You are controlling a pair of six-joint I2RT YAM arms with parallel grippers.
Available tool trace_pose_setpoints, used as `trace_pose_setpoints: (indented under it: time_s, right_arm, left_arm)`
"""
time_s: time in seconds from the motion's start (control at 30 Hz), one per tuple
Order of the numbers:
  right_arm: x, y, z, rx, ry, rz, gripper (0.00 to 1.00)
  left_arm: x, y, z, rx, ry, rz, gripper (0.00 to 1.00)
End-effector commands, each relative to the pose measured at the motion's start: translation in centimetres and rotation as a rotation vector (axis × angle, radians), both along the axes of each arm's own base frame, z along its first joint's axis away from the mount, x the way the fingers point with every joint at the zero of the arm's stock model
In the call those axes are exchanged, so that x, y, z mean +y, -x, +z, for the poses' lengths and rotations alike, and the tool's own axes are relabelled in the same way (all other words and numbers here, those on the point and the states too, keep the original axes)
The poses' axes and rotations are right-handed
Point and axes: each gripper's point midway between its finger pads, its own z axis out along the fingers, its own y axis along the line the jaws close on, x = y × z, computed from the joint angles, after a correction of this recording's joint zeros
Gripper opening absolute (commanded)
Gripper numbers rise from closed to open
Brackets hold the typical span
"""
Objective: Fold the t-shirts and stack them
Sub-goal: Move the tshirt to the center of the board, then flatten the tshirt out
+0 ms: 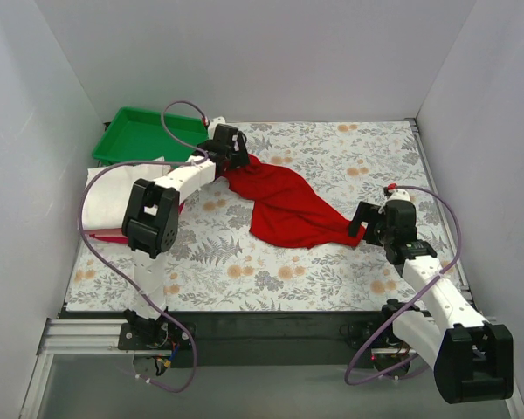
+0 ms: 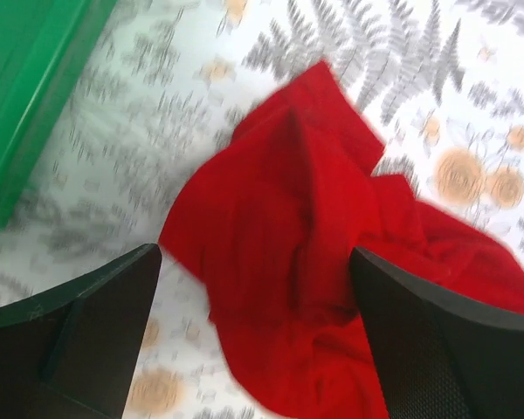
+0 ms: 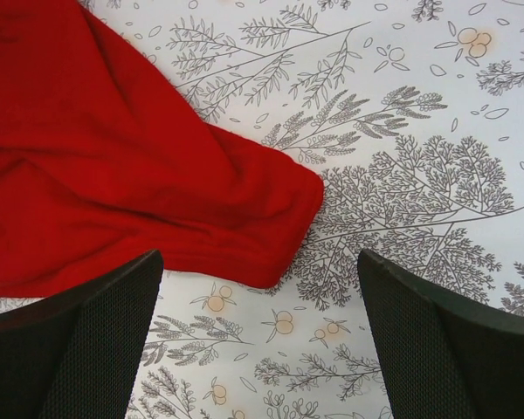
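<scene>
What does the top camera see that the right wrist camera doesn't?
Only the top view shows the green tray, the white shirt and the left gripper. Only the right wrist view shows, close up, that the right gripper is open, and the fine leaf drawings on the cover. Both show the red shirt lying on the flowery cover.
</scene>
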Motion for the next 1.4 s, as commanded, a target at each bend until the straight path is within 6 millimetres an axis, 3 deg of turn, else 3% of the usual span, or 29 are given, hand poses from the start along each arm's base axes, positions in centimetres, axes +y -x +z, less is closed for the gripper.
trace_pose_setpoints:
  time_s: [0.0, 0.13, 0.17, 0.27, 0.3, 0.47, 0.67, 0.93, 1.17, 1.23, 1.37]
  right_arm:
    - [-0.8, -1.4, 2.2, -0.032, 0.018, -0.051, 0.98]
    - [-2.1, -1.7, 2.3, -0.015, 0.05, -0.129, 0.98]
    - [-2.2, -1.8, 2.4, -0.016, 0.052, -0.133, 0.99]
    - [-2.3, -2.1, 2.5, -0.015, 0.051, -0.148, 0.98]
    - [-2.3, -2.2, 2.5, -0.012, 0.048, -0.146, 0.98]
    - [-2.0, -2.1, 1.7, 0.016, 0.05, -0.127, 0.98]
    - [-2.3, -2.2, 1.2, 0.032, 0.065, -0.135, 0.98]
    - [-2.4, -2.1, 0.8, 0.045, 0.068, -0.137, 0.98]
    - [-2.6, -2.2, 0.4, 0.049, 0.064, -0.143, 0.96]
    - [-2.7, -2.1, 0.0, 0.063, 0.063, -0.15, 0.94]
    - [-2.7, -2.2, -0.9, 0.094, 0.065, -0.141, 0.9]
  left_arm:
    - [0.2, 2.8, 5.1, -0.045, 0.082, 0.016, 0.89]
    - [-0.8, 8.4, 3.2, 0.052, 0.198, -0.051, 0.9]
    - [-1.3, 10.5, 1.7, 0.099, 0.208, -0.077, 0.91]
    - [-2.2, 13.3, 2.1, 0.112, 0.264, -0.1, 0.92]
    - [-2.9, 15.3, 1.6, 0.14, 0.287, -0.14, 0.92]
    - [-5.1, 18.9, 1.2, 0.154, 0.347, -0.24, 0.92]
    - [-7.3, 22.2, -2.4, 0.268, 0.321, -0.315, 0.88]
    - [-7.6, 22.5, -5.8, 0.348, 0.281, -0.283, 0.61]
    - [-7.7, 22.0, -8.0, 0.374, 0.209, -0.262, 0.29]
    - [-7.6, 21.7, -8.6, 0.377, 0.185, -0.256, 0.0]
    - [-6.7, 20.7, -8.4, 0.337, 0.131, -0.216, 0.0]
